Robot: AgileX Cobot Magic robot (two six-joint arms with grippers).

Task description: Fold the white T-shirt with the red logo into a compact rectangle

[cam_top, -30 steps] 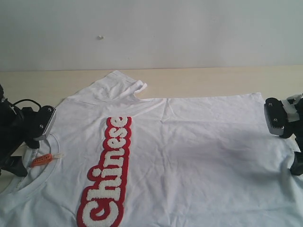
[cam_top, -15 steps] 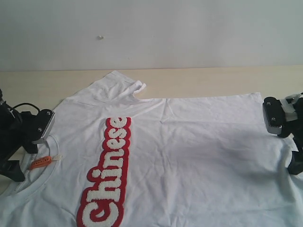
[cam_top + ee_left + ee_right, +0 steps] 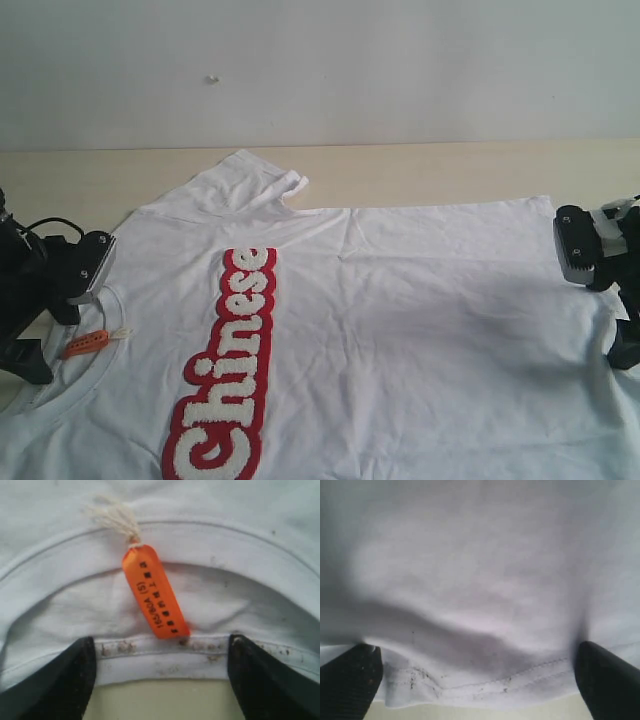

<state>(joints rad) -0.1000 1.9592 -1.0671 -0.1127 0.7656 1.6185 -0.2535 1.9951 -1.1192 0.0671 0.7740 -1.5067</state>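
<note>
Tabletop (image 3: pixel 450 165) holds white T-shirt (image 3: pixel 420 320) between end effectors (image 3: pixel 88 268) (image 3: pixel 577 250).

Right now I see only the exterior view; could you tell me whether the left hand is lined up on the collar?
Observer: Yes. In the left wrist view the left hand stands open, and the ribbed collar of the white T-shirt runs between its fingers.
Operator: Is the orange tag in the way?
Observer: The orange tag hangs by a white string inside the neck opening, and its end reaches the collar band between the fingers.
Operator: And the right side?
Observer: The right hand is open too, and the stitched hem runs across its opening.
</note>
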